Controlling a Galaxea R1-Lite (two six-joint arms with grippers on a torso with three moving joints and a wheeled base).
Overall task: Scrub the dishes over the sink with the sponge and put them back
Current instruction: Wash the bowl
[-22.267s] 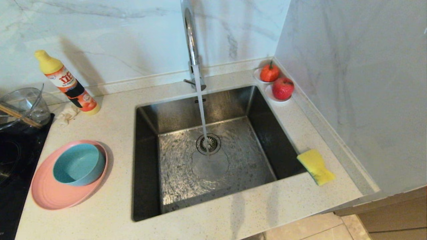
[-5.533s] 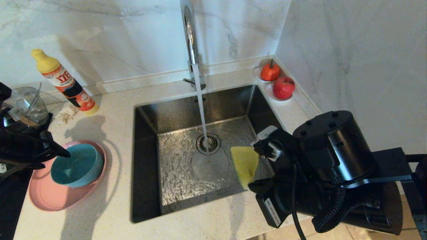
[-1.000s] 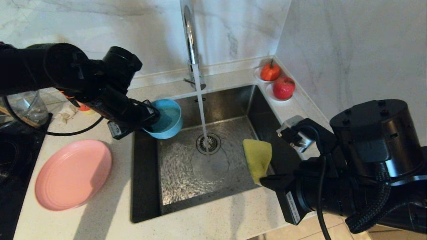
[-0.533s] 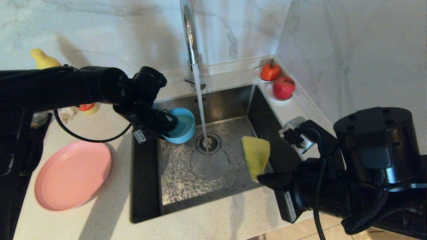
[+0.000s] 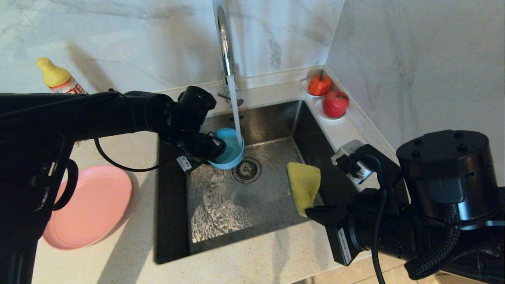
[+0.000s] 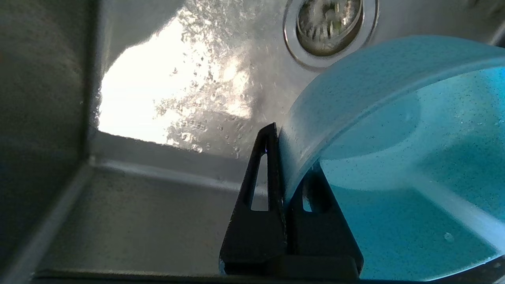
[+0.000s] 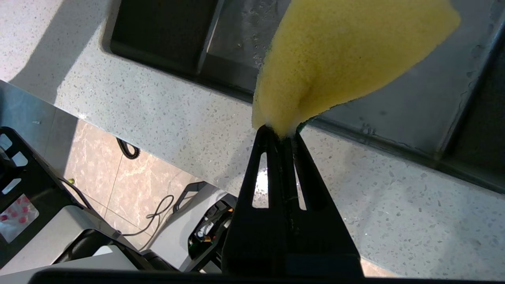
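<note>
Wetting the bowl point(image 5: 229, 152) seems the step in hand: the left gripper point(image 5: 215, 152), fingers clamped on its rim, holds it inside the sink point(image 5: 173, 221), just left of the drain point(image 5: 246, 169), under the faucet's stream point(image 5: 235, 110). Right of the drain, the right gripper point(image 5: 311, 211) pinches the sponge point(image 5: 303, 185) above the basin's front corner. Next, sponge must meet bowl; open room lies between them. The plate point(image 5: 98, 205) waits well left of the drain; scrubbing has probably not begun.

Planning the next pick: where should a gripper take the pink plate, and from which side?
Take the plate by its raised rim, one finger over, one under. It lies flat and shallow on the counter, offering nothing else to pinch. Probably come from the sink-facing edge, which is clear; the left arm covers its other side.
</note>
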